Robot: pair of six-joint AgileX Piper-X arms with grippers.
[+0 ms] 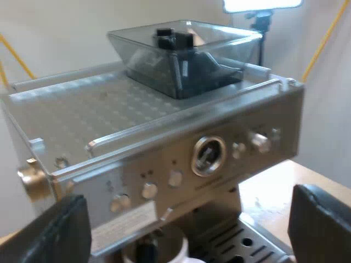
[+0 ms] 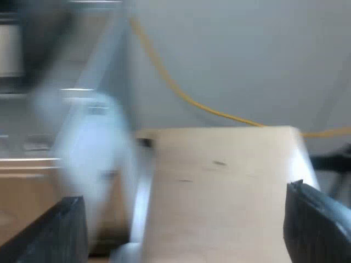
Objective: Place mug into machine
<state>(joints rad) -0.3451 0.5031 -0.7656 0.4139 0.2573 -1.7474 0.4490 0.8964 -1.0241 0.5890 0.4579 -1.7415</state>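
Pale wall [image 1: 60, 33], a light wooden table [image 1: 288, 183] and one bright light panel [image 1: 262, 4].

The wall is plain and off-white. The light panel glows white and sits on a dark stand [image 1: 263, 24] close to the wall. A yellow cord [image 1: 324, 39] slants across the wall near the stand, and a second yellow cord [image 1: 15, 55] slants across it well apart from the first. The table is of pale, smooth wood with a few small dark specks. In the right wrist view the same pale wood meets a grey-white wall, and a thin yellow line [image 2: 181, 94] sags across that wall down towards the table's far edge.
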